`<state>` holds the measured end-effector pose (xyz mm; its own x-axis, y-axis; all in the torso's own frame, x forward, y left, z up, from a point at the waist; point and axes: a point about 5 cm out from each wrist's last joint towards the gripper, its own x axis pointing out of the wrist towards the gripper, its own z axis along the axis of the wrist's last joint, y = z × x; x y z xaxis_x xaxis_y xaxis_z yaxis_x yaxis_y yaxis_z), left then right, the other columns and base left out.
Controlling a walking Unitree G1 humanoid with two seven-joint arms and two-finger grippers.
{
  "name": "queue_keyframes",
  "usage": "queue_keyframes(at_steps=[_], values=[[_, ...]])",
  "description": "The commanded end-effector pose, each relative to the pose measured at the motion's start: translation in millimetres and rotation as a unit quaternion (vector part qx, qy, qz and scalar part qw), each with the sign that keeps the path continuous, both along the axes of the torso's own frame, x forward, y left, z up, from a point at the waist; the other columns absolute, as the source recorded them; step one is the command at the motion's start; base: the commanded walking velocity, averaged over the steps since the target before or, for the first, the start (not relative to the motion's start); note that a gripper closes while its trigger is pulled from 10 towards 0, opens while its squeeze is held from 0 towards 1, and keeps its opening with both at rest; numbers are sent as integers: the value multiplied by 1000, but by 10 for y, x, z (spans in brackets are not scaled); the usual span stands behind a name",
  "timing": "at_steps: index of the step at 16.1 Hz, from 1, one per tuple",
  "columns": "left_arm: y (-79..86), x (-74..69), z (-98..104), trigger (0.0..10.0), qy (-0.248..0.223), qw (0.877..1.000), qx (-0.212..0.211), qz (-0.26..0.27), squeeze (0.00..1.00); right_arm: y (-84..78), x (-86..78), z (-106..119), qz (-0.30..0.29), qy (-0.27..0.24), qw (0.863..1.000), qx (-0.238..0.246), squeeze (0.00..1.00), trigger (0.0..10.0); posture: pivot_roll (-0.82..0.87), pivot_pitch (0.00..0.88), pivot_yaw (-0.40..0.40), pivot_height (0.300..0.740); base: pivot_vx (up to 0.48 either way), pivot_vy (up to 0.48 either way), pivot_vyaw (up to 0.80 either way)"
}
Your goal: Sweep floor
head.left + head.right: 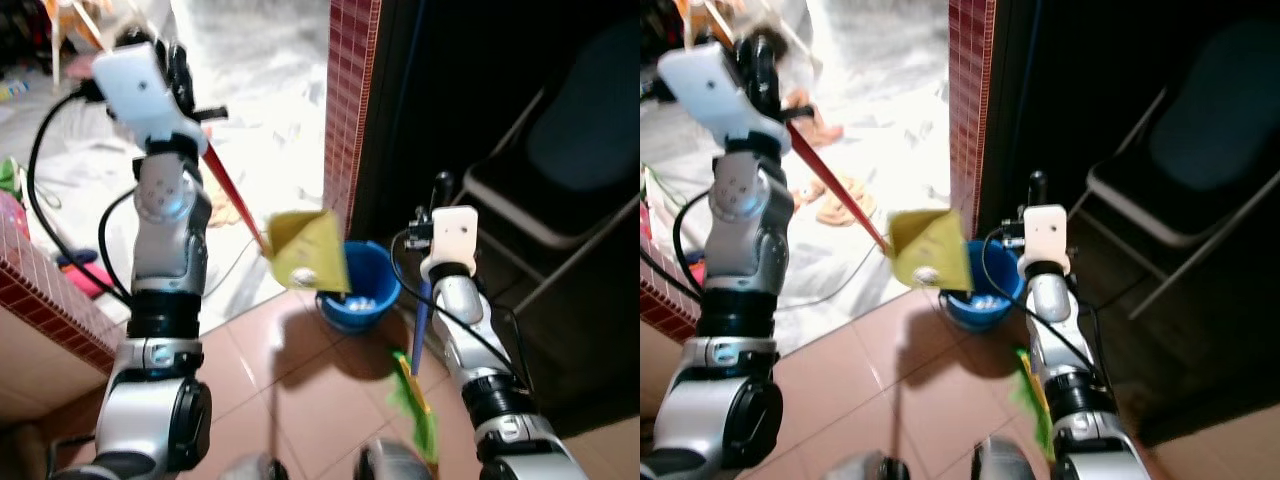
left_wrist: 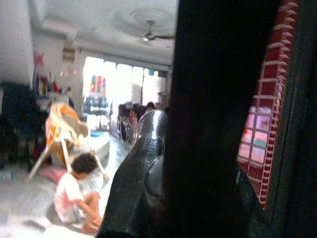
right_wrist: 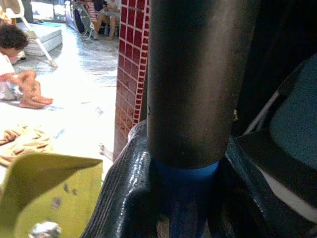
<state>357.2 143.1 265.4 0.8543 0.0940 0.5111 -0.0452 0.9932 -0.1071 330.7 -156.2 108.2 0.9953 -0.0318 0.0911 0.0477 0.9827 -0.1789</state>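
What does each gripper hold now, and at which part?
The left gripper holds the yellow dustpan by the upper end of its red handle. The right gripper holds the broom by its blue handle, near the top.

No text, label, brand or number can be read anywhere.

1. Ahead, blocked by blue bucket on floor, yellow dustpan tilted just above its rim.
2. Behind bucket, hemmed by red tiled pillar.
3. Rightward, obstructed by folding chair.
4. Open tile floor nearer, left of green broom head.
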Motion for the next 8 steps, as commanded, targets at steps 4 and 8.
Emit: queue_keyframes(at_steps=[4,8], values=[[-382,-125,37,10000,-46,997,-10,-68,0,-32,53,111,-6,-21,1000,6,0,10000,-56,41,26,740,0,0,0],[-605,-210,-87,10000,-56,991,25,-121,0,-38,61,122,-5,-24,1000,6,0,10000,-59,43,26,740,0,0,0]])
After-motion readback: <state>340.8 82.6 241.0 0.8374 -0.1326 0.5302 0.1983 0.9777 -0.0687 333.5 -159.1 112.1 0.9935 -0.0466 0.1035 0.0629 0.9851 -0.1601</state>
